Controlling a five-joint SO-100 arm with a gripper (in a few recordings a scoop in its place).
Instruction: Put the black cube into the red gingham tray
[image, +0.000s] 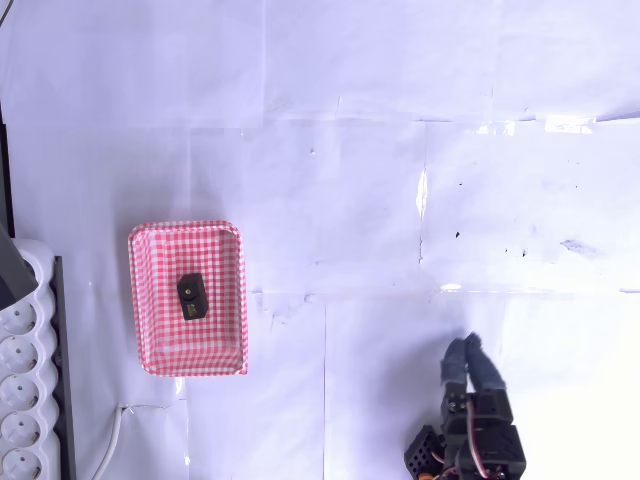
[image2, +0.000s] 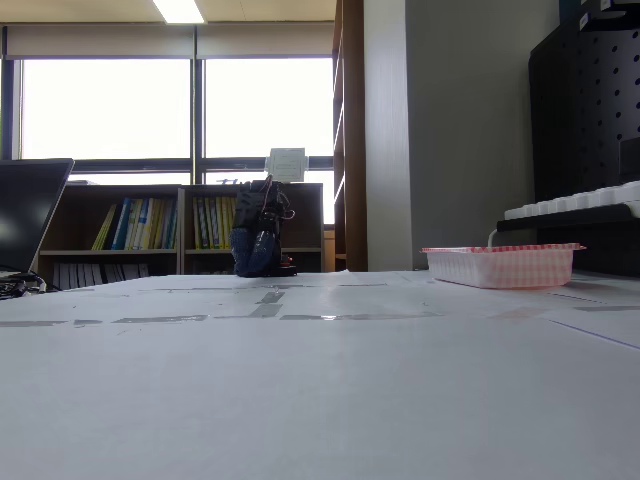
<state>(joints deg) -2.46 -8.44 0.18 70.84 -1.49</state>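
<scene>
Seen from overhead, the black cube (image: 190, 295) lies inside the red gingham tray (image: 228, 300), a little left of the tray's middle. The tray stands on the white table at the left. My gripper (image: 469, 342) is far to the right near the bottom edge, well apart from the tray, its fingers together with nothing between them. In the fixed view the arm (image2: 260, 240) is folded at the far side of the table and the tray (image2: 500, 266) stands at the right, its wall hiding the cube.
A white power strip (image: 20, 400) with a cable (image: 113, 440) lies left of the tray at the table's edge. A laptop (image2: 30, 220) stands at the left of the fixed view, and a black pegboard (image2: 590, 120) rises behind the tray.
</scene>
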